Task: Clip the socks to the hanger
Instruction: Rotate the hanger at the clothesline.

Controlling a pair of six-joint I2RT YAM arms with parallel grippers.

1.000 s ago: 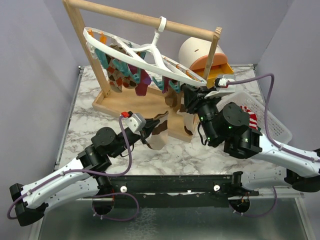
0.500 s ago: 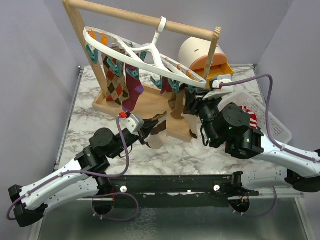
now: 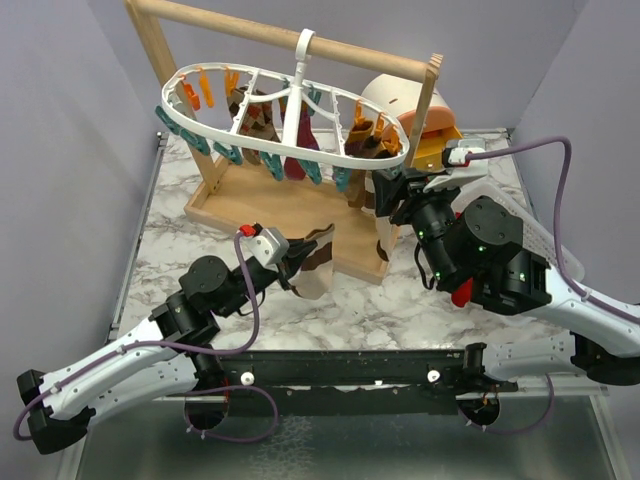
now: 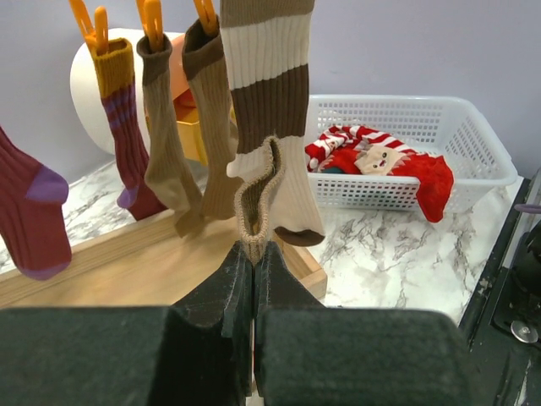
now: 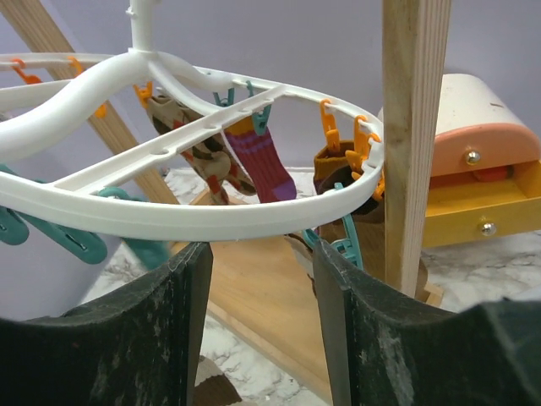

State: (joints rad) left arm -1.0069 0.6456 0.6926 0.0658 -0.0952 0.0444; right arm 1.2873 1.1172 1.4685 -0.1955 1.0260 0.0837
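The marble surface (image 3: 170,250) fills the middle of the top view. On it, toward the upper centre, stands the wooden rack (image 3: 280,38), its bar sloping from upper left down to the right.

The white oval hanger (image 3: 300,70) hangs by its hook from that bar. It lies close to level, with its long axis running from the upper left toward the right of the frame. Orange and teal clips dangle around its rim.

A white slatted basket (image 4: 406,106) sits at the right of the left wrist view and holds red-and-white striped socks (image 4: 363,152). A white rounded container with an orange front (image 3: 385,100) stands behind the rack's right post.

Clipped socks hang toe-down with their long axes vertical. An argyle sock (image 3: 255,115) and a maroon sock (image 3: 297,150) are near the hanger's middle, and two tan socks (image 4: 165,144) hang from orange clips.

A brown-and-cream striped sock (image 4: 270,101) runs vertically out of the top of the left wrist view. The left tool (image 4: 254,254) is fully closed, pinching the cuff of a separate, matching sock.

The right tool (image 5: 262,249) stands well apart and grips nothing. It is just below the hanger's right-hand rim, beside the rack's post.
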